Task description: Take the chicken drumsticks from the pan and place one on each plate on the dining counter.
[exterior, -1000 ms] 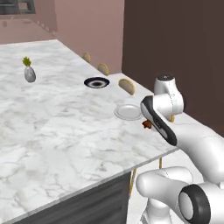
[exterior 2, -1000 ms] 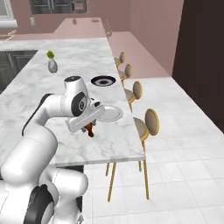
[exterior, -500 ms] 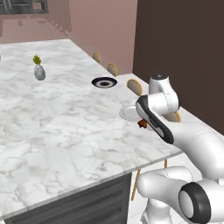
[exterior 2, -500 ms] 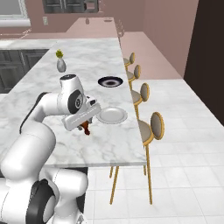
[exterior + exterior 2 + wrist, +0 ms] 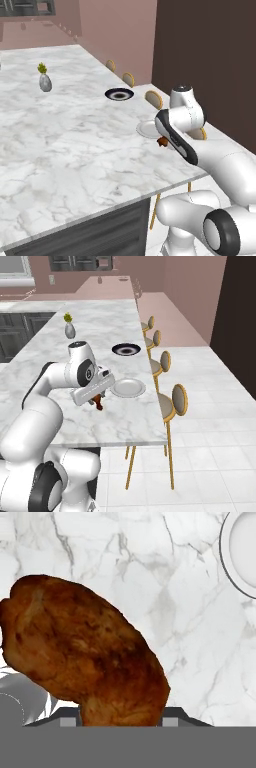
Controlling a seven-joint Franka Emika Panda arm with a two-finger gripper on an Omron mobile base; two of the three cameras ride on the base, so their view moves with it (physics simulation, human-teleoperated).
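the tool (image 5: pixel 97 401) pinches the reddish-brown drumstick (image 5: pixel 85 654) just above the marble table (image 5: pixel 75 150), near the pale plate (image 5: pixel 128 388); the dark plate (image 5: pixel 126 349) lies farther along the table.

dining counter (image 5: pixel 75 145), pale plate (image 5: pixel 128 388), dark plate (image 5: pixel 126 349), vase (image 5: pixel 45 83)

We see even, soft rendered light, faint shadows on the dining counter (image 5: pixel 75 135), slightly blurred, no glare.
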